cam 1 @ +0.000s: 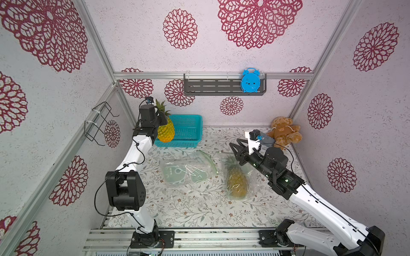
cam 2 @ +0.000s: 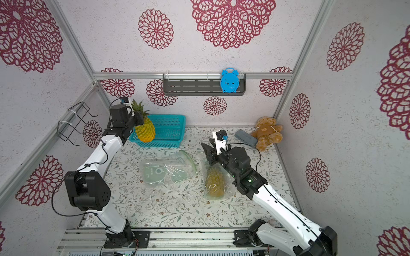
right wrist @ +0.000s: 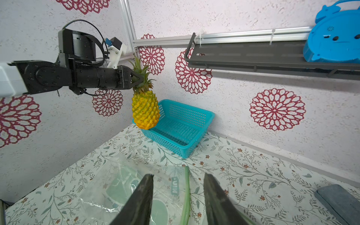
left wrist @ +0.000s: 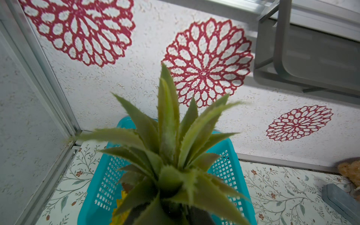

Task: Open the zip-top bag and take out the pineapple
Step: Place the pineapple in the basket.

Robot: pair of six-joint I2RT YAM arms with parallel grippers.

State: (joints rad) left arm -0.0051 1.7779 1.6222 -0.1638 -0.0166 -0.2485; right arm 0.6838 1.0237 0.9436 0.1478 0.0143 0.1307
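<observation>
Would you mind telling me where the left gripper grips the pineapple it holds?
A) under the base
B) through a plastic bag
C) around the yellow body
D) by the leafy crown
D: in the right wrist view the left gripper is shut on the crown, and the pineapple hangs bare below it.

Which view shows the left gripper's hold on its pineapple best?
Right wrist view: the left gripper pinches the leafy crown, and the whole pineapple hangs by the basket. In both top views the fruit shows, but the arm hides the pinch. Left wrist view shows only leaves, close up.
</observation>
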